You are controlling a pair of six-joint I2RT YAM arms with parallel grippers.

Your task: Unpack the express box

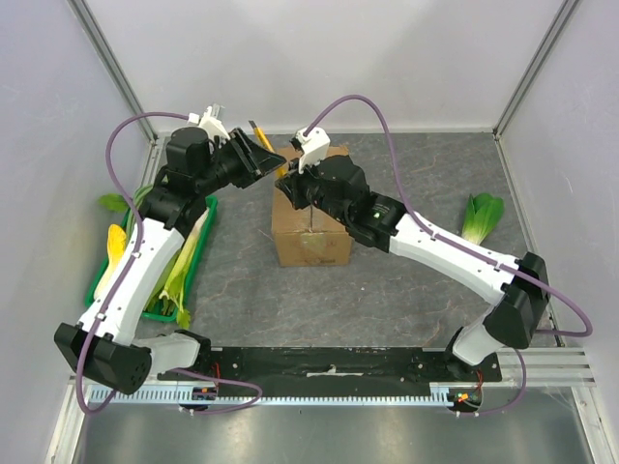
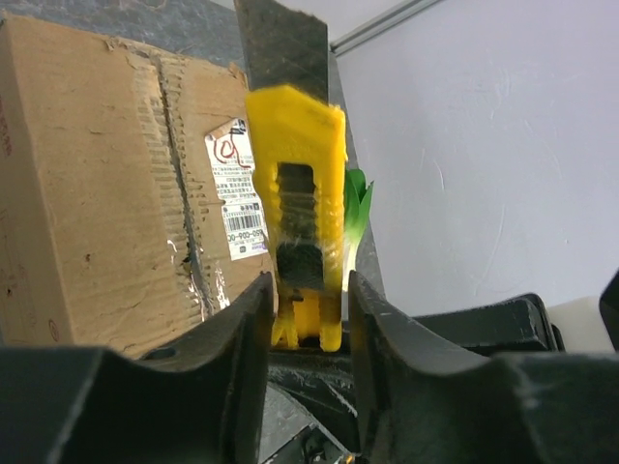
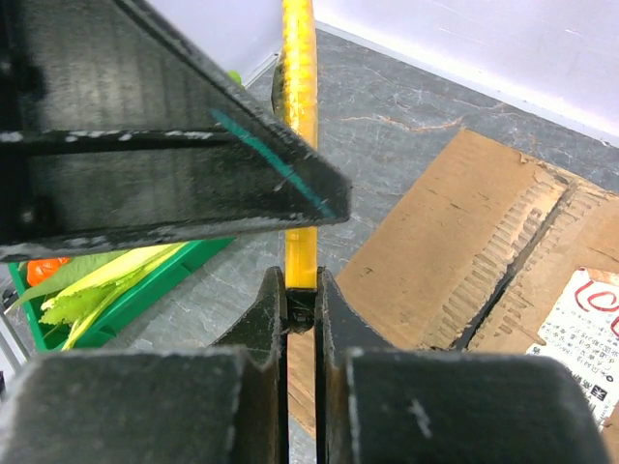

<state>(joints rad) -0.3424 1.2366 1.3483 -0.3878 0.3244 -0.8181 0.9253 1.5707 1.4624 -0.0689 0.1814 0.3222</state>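
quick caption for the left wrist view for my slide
Right gripper holding a yellow utility knife, blade out, in front of the labelled express box

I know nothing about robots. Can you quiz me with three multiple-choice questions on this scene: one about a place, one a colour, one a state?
1. The green tray lies where? A. left of the express box B. right of it C. on top of it
2. The utility knife has a handle that is: A. red B. yellow C. blue
3. The box's top flaps: A. folded open B. torn off C. lying shut
Answers: A, the overhead view shows it left; B, both wrist views show yellow; C, the flaps meet at the seam.
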